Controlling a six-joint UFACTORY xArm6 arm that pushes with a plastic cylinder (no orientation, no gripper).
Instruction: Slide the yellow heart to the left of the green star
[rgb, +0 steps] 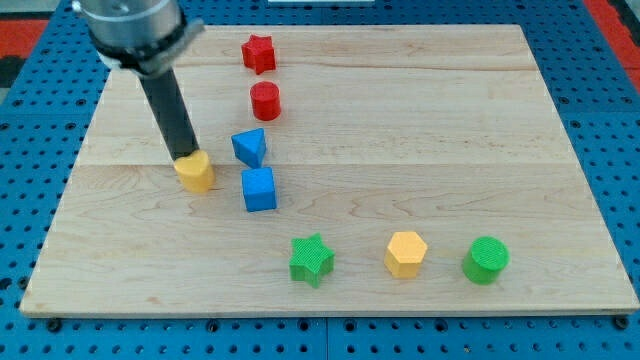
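Wooden board (420, 130), approx. centre of view. Green star (311, 259) well apart from my tip (184, 157), toward view's bottom-right; slot on star's left side open. Blue cube (259, 189) just right of and a bit below tip, near the likely path. Yellow heart (195, 172) touching tip, immediately below-right, so push direction roughly lines up w/ target. No fingers to open or shut: bare rod, holding nothing, only pressing against heart's upper-left edge.

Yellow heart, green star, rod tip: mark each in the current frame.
yellow heart (196, 172), camera view, on its top face.
green star (311, 258), camera view, centre of its top face.
my tip (184, 156), camera view, very end of the rod, touching the heart's upper-left edge.
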